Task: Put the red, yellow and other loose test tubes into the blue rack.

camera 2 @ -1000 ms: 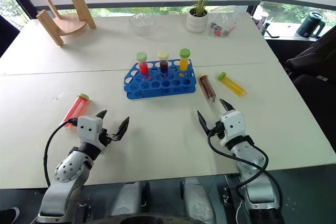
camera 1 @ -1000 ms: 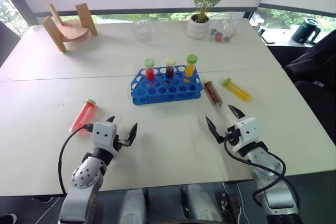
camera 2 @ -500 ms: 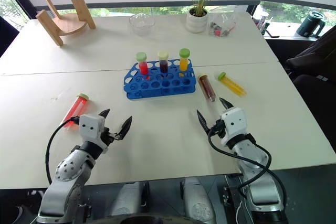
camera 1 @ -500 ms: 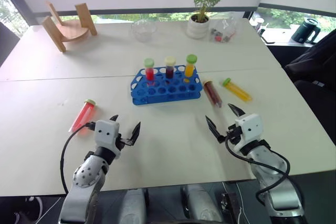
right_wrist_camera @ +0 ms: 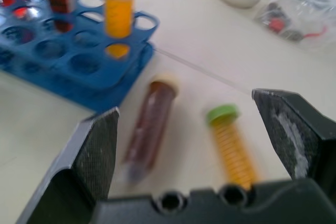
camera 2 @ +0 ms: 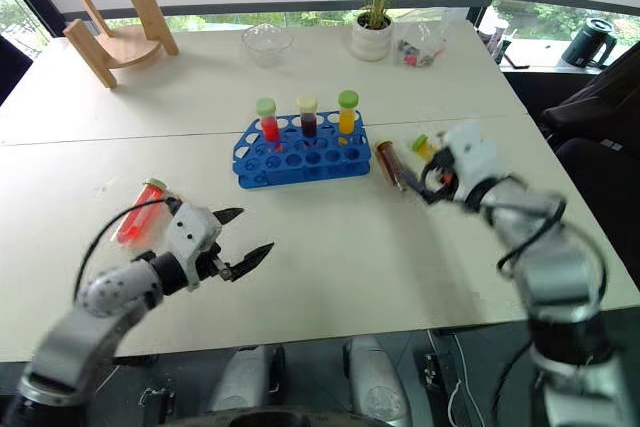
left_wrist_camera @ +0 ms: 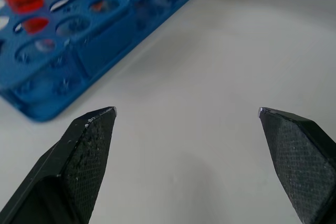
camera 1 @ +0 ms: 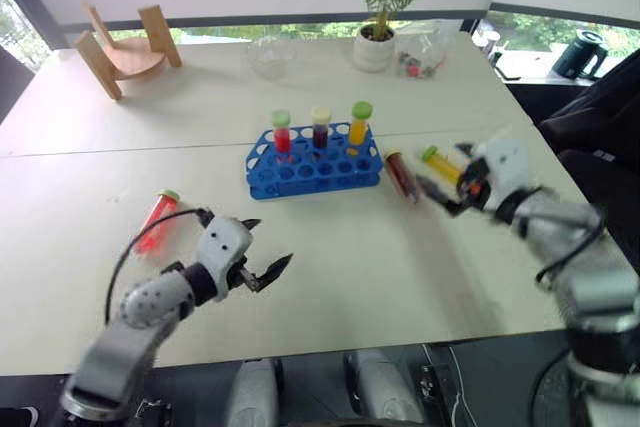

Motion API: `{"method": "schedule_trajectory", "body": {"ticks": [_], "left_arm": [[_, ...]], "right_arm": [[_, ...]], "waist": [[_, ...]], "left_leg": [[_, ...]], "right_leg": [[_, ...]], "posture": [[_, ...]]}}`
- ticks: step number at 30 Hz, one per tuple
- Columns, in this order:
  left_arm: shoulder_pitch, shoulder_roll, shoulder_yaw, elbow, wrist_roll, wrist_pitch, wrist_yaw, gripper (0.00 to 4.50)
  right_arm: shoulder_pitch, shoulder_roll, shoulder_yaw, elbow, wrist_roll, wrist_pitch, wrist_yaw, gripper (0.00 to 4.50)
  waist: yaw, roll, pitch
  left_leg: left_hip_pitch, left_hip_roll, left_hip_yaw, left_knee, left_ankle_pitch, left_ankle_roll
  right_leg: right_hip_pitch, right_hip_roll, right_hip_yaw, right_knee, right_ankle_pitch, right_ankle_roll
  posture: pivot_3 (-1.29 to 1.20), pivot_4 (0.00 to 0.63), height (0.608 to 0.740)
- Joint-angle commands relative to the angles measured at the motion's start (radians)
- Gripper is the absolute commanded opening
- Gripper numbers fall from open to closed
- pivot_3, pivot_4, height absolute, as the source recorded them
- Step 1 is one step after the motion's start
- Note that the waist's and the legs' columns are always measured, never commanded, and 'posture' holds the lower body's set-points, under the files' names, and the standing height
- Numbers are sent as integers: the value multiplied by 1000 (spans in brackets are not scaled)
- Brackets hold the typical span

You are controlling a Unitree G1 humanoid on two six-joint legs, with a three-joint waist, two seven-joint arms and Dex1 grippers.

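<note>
My right gripper [camera 1: 445,185] has risen toward the loose tubes. In the head view, the yellow green-capped tube [camera 1: 447,167] lies beside the blue plastic rack [camera 1: 315,162]. In the wrist view, jaws gape empty — I'd centre on it before closing.

An office or meeting room set up as a makeshift lab bench: a broad white tabletop [camera 1: 300,277] under a window strip, a potted plant [camera 1: 385,7] at one o'clock, a wooden stand [camera 1: 125,47] at eleven, a blue rack [camera 1: 315,162] of capped tubes centre.
</note>
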Motion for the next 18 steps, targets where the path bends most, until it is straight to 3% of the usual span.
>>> {"method": "schedule_trajectory", "body": {"ticks": [1, 5, 9, 18], "left_arm": [[-67, 85, 83, -102, -184, 139, -73, 4471], [-130, 134, 155, -136, -330, 224, -73, 4471], [-183, 156, 227, -142, -457, 266, -49, 4471], [-218, 211, 278, -128, -563, 268, -21, 4471]], "right_arm": [[-170, -78, 125, 141, 19, 139, 137, 4500], [-339, -153, 302, 316, -14, 216, 281, 4500], [-490, -138, 444, 594, -112, 87, 389, 4500], [-676, -4, 537, 1152, -278, -209, 515, 4500]], "waist": [[-1, 0, 0], [-1, 1, 1], [-1, 1, 2], [-3, 2, 3]], "left_leg": [[-1, 0, 0, 1, -2, 3], [-7, 0, 1, 1, -2, 4], [-7, 0, 1, 1, -4, 7], [-7, 0, 2, 2, -4, 7]], "right_leg": [[0, 0, 0, 0, 0, 1], [-7, 0, 0, 0, 1, 4], [-7, 0, 0, 0, 2, 5], [-8, 0, 0, 0, 2, 5]], "posture": [[0, 150, 740], [0, 150, 740], [0, 150, 740], [0, 150, 740]]}}
